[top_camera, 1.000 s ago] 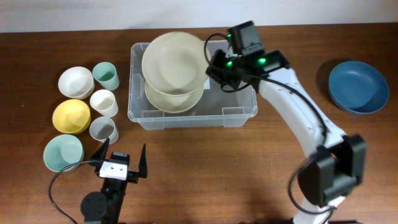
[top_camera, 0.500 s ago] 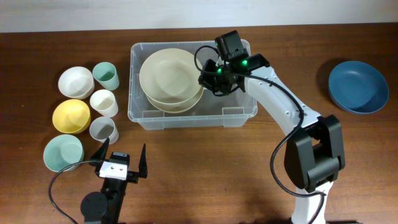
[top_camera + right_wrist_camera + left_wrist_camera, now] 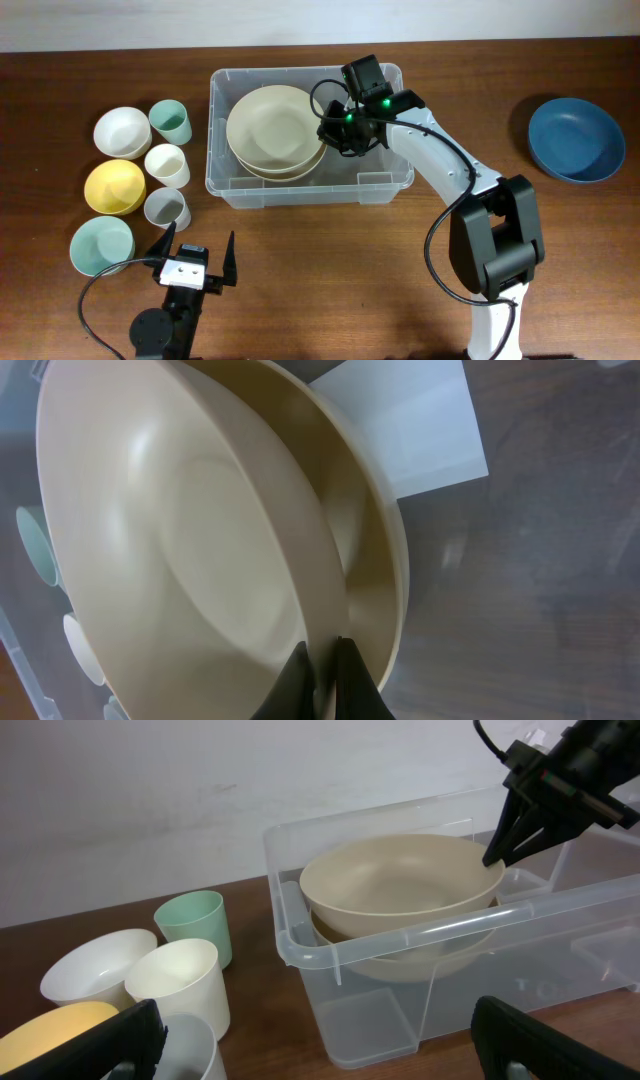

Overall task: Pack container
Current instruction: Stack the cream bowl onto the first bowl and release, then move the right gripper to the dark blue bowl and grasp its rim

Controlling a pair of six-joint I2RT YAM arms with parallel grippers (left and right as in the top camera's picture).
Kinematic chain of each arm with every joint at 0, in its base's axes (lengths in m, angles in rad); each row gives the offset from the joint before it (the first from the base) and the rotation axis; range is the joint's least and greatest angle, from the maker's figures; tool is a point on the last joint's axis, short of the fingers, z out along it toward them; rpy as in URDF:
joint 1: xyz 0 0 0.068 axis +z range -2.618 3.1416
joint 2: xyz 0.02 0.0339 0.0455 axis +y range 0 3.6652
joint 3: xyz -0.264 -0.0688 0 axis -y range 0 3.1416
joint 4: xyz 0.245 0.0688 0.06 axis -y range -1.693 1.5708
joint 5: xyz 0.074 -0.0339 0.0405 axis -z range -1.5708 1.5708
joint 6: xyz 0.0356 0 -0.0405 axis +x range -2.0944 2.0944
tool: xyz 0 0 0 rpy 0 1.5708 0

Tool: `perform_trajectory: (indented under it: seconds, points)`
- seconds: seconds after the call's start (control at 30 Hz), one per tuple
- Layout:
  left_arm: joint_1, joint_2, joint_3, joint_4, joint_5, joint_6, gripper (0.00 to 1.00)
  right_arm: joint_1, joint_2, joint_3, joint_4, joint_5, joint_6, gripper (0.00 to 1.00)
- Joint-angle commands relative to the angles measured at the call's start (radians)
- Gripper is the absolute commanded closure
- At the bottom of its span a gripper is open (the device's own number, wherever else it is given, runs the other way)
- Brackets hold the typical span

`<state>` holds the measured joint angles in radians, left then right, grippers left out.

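Container [image 3: 300, 192] lies in the upper middle of the overhead frame, open side up. Its long axis runs left to right across the table [image 3: 330, 290], and its short sides face the frame's left and right edges.

Nearest, at the bottom left of that frame, the left claw [image 3: 200, 240] hangs over the wood with its fingers [image 3: 162, 246] spread wide, holding and touching nothing. Above it, along the left edge, stand six small dishes: a pale green bowl [image 3: 101, 245], a grey cup [image 3: 166, 208], a yellow bowl [image 3: 113, 187], a cream cup [image 3: 167, 165], a white bowl [image 3: 122, 130] and a green cup [image 3: 170, 122]. All are outside the container, to its left.

Inside the container's left half two beige bowls nest. The lower bowl [image 3: 285, 172] sits on the floor, and the upper bowl [image 3: 268, 125] sits in it, shifted a little toward the upper left. In the upper right of the right wrist view, a white label [image 3: 410, 430] shows on the container's floor beside the bowls.

The right claw [image 3: 328, 132] reaches in over the container's middle. Its fingers [image 3: 352, 682] are drawn to a narrow gap and clamped on the upper bowl's right rim, one inside that bowl, the other between the two rims.

At the far right, well apart from the container, a blue bowl [image 3: 575, 140] sits on the table.
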<state>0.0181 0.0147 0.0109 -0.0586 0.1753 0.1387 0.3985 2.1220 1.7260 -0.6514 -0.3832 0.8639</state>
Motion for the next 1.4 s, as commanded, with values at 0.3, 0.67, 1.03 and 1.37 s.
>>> perform_trajectory:
  seconds: [0.3, 0.67, 1.03, 1.37]
  points:
    - [-0.004, -0.008, -0.002, -0.007, -0.007, 0.013, 0.00, 0.008, 0.011, 0.015, 0.009, -0.005, -0.003, 0.72]
    - [-0.004, -0.008, -0.002, -0.007, -0.007, 0.013, 0.00, 0.005, 0.010, 0.019, 0.010, -0.018, -0.011, 0.51]
    - [-0.004, -0.008, -0.002, -0.007, -0.007, 0.013, 0.00, -0.067, -0.092, 0.181, -0.063, 0.034, -0.203, 0.20]
    - [-0.004, -0.008, -0.002, -0.007, -0.007, 0.013, 0.00, -0.424, -0.172, 0.434, -0.526, 0.348, -0.137, 0.01]
